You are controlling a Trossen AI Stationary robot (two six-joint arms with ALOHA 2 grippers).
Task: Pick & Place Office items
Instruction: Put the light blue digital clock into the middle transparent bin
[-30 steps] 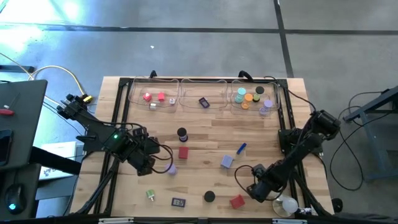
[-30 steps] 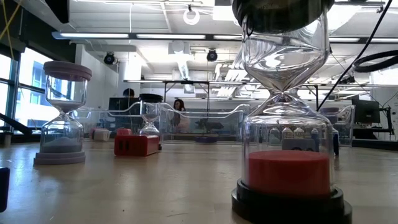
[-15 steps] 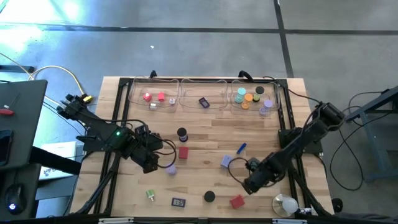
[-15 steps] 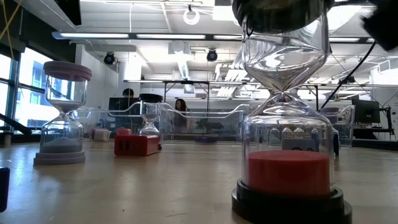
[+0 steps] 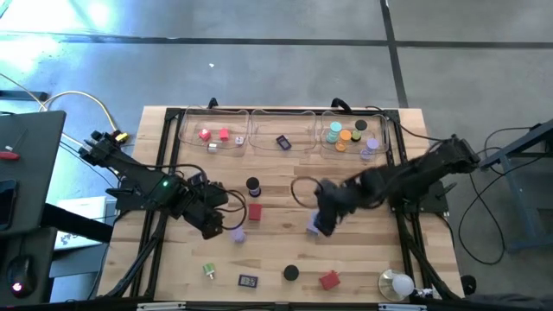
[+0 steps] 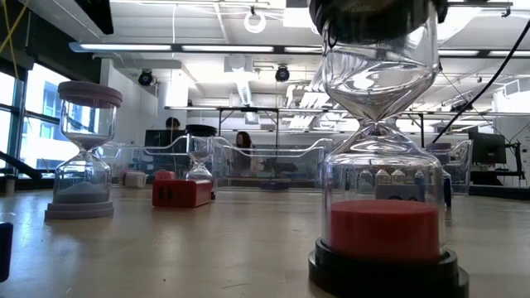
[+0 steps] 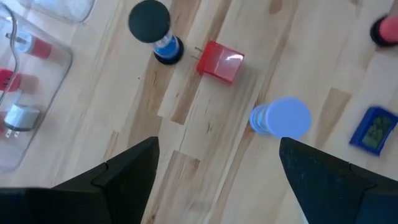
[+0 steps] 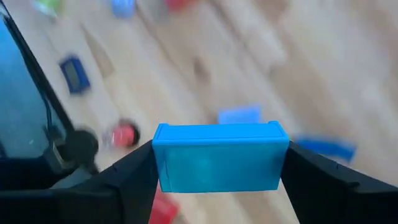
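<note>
- Two grippers were working: right gripper point(image 8: 219, 163) was clamped on a blue block point(image 8: 219, 157), up over mid-table.
- Left gripper point(image 7: 214, 165) hung wide open above the lavender-capped timer point(image 7: 281, 117) and red block point(image 7: 220, 61).

I see a pale wood-grain table point(image 5: 276, 259) with a black frame. My right gripper point(image 8: 219, 163) clamps a bright blue block point(image 8: 219, 157) between dark fingers. Under the left wrist lie a red block point(image 7: 219, 61), a lavender-blue cap point(image 7: 281, 117), a black cap on blue point(image 7: 151, 25), and a blue card point(image 7: 373, 130). The clear trays point(image 5: 285, 134) hold pink, red, teal, orange and lilac pieces. Low down, a black-based hourglass point(image 6: 383, 141) shows red sand, another point(image 6: 84, 149) lilac.
</note>
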